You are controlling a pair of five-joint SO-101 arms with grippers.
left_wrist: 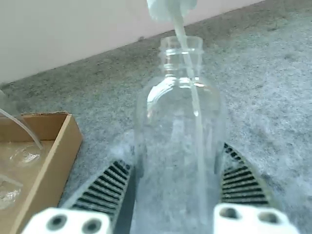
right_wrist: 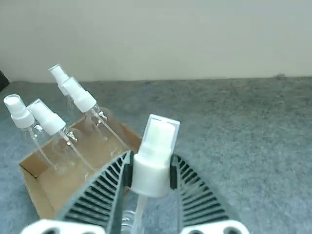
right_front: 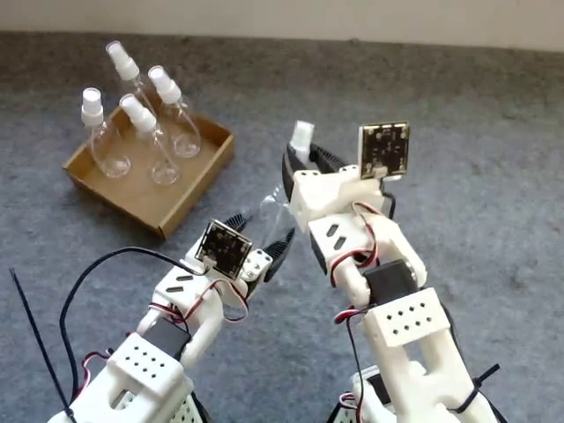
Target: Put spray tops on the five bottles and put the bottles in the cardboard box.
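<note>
Table (right_front: 493,176): grey, fuzzy, carpet-like surface across whole work area. Wall (right_wrist: 195,34): plain, pale, unmarked; meets table along far edge in straight line.

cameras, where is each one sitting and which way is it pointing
High view: fixed above, looking down over the left arm and right arm toward the cardboard box holding four capped bottles.
Left wrist view: on the left arm, looking along the left gripper, shut on the open bottle.
Right wrist view: on the right arm, looking past the right gripper, shut on a spray top, toward the box.
Shared: both wrist views catch the box; the top's tube runs through the bottle's neck.
</note>
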